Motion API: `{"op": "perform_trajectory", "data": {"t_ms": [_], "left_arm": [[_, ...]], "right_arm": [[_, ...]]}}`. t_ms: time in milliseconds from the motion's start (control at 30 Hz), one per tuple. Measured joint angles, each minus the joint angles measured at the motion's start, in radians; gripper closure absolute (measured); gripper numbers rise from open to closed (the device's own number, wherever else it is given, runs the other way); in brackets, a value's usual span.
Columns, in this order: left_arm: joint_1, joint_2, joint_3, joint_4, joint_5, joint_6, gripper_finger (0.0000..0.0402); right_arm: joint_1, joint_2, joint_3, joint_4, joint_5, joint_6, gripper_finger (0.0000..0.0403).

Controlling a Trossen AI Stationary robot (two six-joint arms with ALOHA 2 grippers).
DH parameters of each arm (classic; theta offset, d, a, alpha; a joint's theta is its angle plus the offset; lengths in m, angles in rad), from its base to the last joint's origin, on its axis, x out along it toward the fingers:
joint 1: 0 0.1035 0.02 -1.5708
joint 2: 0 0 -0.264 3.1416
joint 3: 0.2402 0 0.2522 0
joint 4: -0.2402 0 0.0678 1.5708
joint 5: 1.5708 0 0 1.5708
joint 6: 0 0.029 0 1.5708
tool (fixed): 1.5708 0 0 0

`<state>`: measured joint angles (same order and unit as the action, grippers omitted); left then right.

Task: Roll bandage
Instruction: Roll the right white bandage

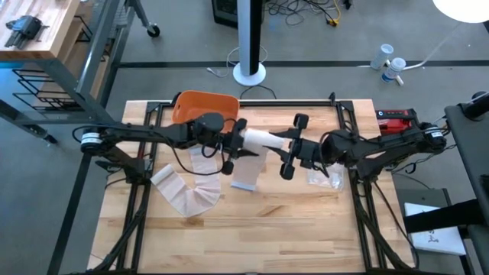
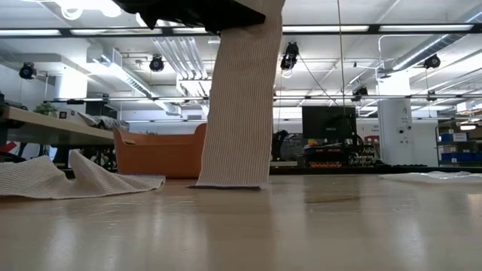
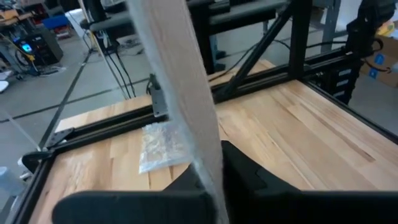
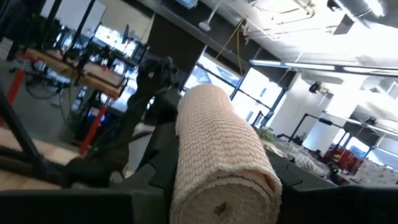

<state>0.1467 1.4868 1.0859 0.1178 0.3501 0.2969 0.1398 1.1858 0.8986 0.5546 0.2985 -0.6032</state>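
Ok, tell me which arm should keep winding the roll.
Right, probably: the right gripper holds the bandage roll endwise, while the left gripper pinches the hanging strip beside it.

Bandage roll point(image 1: 260, 139) sits mid-table, raised, between left gripper point(image 1: 231, 145) and right gripper point(image 1: 293, 147); its tail point(image 1: 248, 172) hangs to the table point(image 1: 306, 221). Second bandage point(image 1: 187, 192) lies front-left, bin point(image 1: 200, 107) behind at the back edge, plastic bag point(image 1: 322, 177) under the right arm.

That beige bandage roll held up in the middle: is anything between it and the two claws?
Nothing visible. The beige woven bandage roll sits directly between the left gripper and the right gripper above the wooden table. Its loose tail hangs freely down to the tabletop.
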Motion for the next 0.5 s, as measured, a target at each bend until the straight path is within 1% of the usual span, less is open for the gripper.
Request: {"op": "perform_trajectory", "data": {"t_ms": [67,167,267,500], "left_arm": [[0.000,-0.007,-0.002,-0.008,0.000,0.005,0.0391],[0.000,-0.015,-0.002,-0.016,0.000,0.010,0.0365],[0.004,-0.015,-0.003,-0.024,0.000,0.013,0.0327],[0.008,-0.021,-0.013,-0.021,0.000,0.008,0.0225]], "right_arm": [[0.000,0.006,0.000,-0.004,0.014,-0.015,0.0272],[-0.002,0.009,0.000,-0.019,0.019,-0.018,0.0272],[-0.007,0.017,0.000,-0.009,0.017,-0.001,0.0272],[-0.038,0.017,-0.010,-0.022,0.017,0.012,0.0272]]}}
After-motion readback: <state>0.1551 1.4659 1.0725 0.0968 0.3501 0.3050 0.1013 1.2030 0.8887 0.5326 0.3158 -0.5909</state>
